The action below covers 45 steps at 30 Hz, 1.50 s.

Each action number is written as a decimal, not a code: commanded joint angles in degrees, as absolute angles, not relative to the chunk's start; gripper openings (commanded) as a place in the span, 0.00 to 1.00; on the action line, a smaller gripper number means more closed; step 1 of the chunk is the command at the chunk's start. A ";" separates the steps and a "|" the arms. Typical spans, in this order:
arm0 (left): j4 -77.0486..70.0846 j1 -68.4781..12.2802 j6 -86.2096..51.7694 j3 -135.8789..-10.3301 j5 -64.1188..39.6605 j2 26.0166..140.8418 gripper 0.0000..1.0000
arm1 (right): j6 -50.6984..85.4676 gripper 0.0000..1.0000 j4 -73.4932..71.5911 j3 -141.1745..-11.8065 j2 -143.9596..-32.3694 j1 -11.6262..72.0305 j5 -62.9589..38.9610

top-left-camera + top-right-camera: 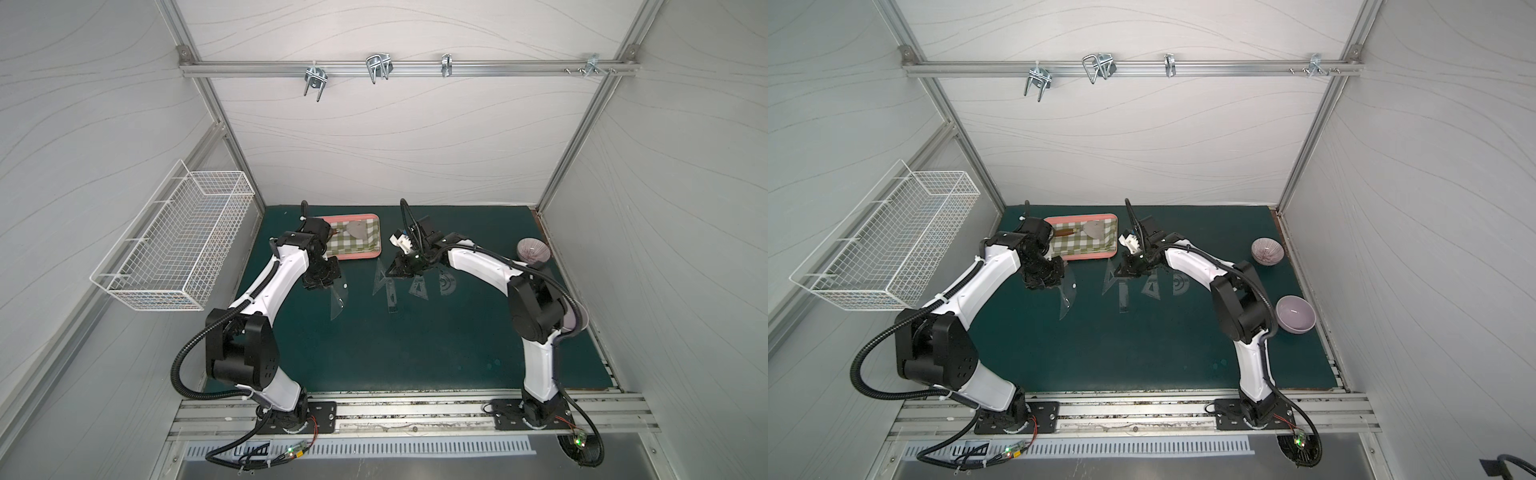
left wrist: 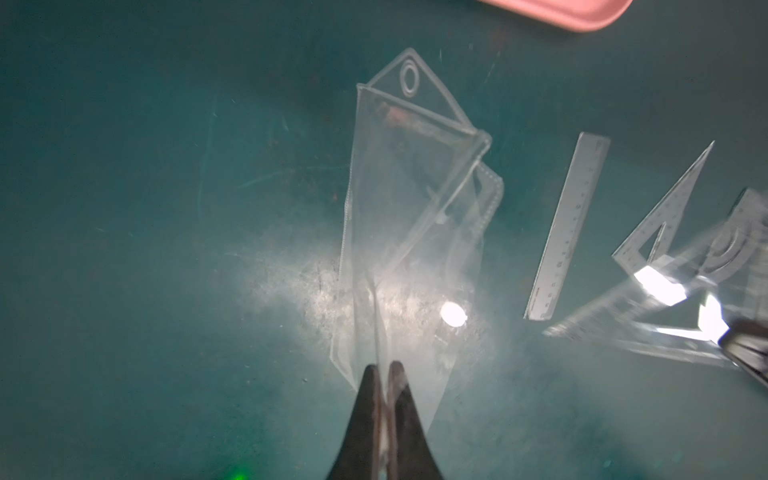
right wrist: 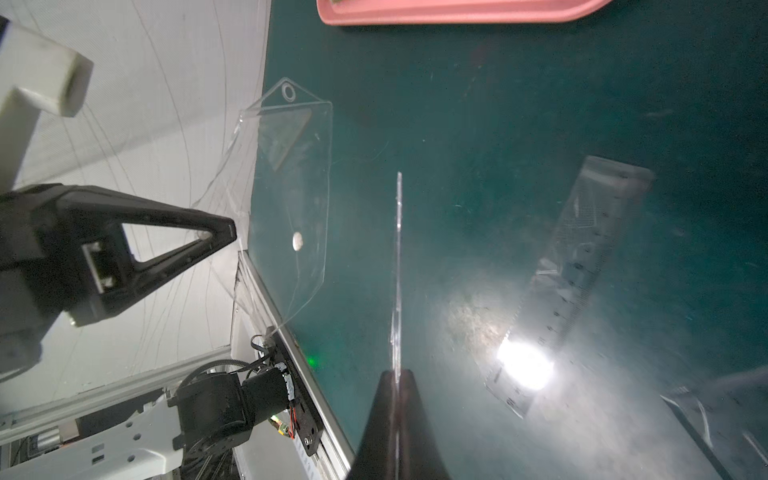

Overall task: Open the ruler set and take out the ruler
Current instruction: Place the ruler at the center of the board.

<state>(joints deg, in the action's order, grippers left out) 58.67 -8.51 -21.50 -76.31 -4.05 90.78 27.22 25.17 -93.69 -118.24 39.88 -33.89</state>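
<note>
The ruler set [image 2: 399, 232], a clear pouch, is pinched at one edge by the left gripper [image 2: 384, 365] on the robot side of the pink-rimmed tray [image 1: 349, 216]. On that same side, the right gripper [image 3: 397, 372] clamps a thin clear piece [image 3: 398, 270], and a straight ruler [image 2: 567, 232] lies flat.
</note>
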 commanded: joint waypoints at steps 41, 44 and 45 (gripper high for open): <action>36.92 7.28 -19.42 -59.77 -45.95 87.18 0.00 | 25.09 0.35 26.66 -95.87 -124.81 41.17 -33.14; 37.45 7.66 -17.28 -58.86 -45.77 87.74 0.00 | 25.07 0.35 26.15 -95.15 -123.96 41.12 -33.29; 37.46 7.88 -16.83 -58.45 -45.87 88.08 0.00 | 25.03 0.35 25.96 -94.87 -123.69 41.12 -33.31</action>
